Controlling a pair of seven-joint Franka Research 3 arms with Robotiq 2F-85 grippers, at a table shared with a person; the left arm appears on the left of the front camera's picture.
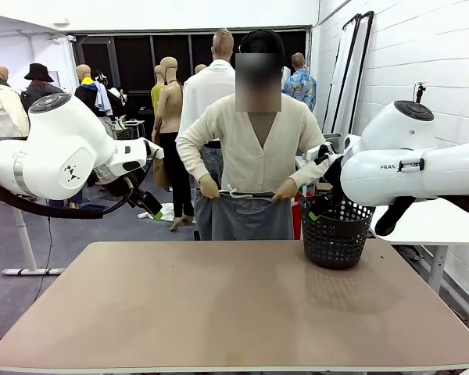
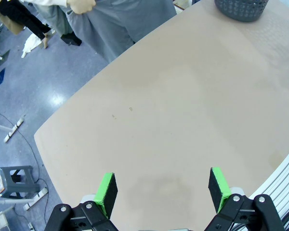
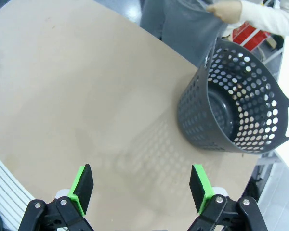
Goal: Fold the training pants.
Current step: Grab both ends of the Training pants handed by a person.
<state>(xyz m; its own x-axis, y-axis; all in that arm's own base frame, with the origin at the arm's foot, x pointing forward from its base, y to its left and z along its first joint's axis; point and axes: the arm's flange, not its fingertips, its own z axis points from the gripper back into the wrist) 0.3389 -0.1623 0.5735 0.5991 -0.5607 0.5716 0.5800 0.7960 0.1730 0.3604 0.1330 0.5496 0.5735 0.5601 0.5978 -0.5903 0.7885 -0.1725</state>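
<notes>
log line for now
light grey fabric training pants: held up by person; left gripper: open; right gripper: open; black perforated basket: empty

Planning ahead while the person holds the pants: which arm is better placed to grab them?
Probably left. Both hang open, but the black basket sits near the right end effector, crowding its path to the training pants; the left end effector faces bare tabletop.

Tan worktop stretches wide across the front view. A black perforated basket stands upright near its far right corner, open top up and its dark bottom showing. A person in a cream cardigan stands behind the far edge. On the blue-grey floor sits a small grey stool.
</notes>
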